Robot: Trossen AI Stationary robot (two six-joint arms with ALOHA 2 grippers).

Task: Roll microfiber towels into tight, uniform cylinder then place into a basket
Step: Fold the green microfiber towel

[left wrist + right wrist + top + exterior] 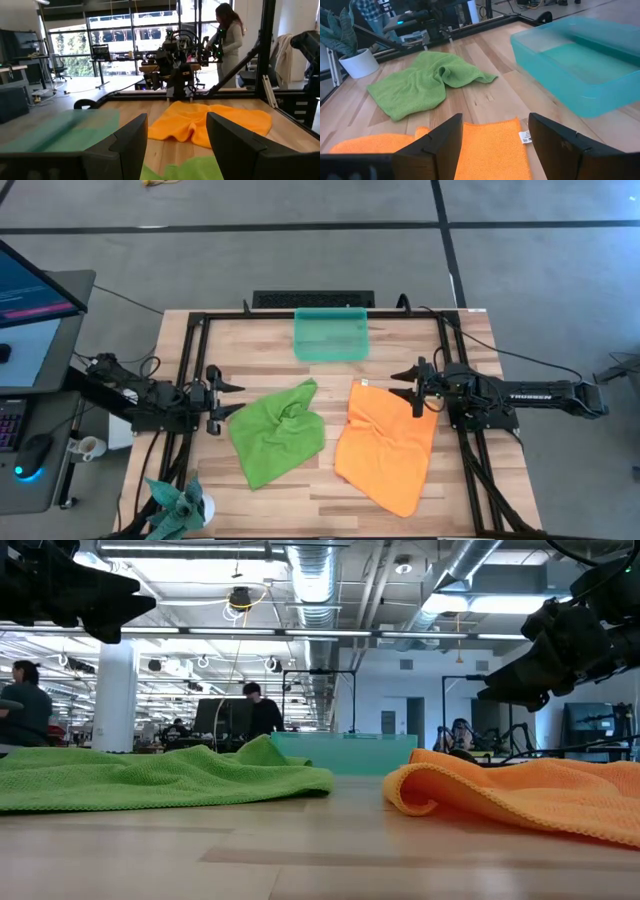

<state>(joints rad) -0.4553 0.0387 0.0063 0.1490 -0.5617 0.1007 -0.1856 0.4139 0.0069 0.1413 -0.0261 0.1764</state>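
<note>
Right pincer (416, 391) open, over orange towel (385, 447) corner; towel's length runs diagonally.

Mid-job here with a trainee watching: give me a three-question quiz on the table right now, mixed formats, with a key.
1. True or false: the basket already holds a rolled towel.
2. Multiple choice: the right gripper hovers over the edge of which cloth? A) the green towel B) the orange towel C) neither
3. Fill in: the left gripper waits beside the green towel with its jaws ____.

Key: 1 false, the basket is empty and both towels lie crumpled on the table. 2 B. 3 open.
</note>
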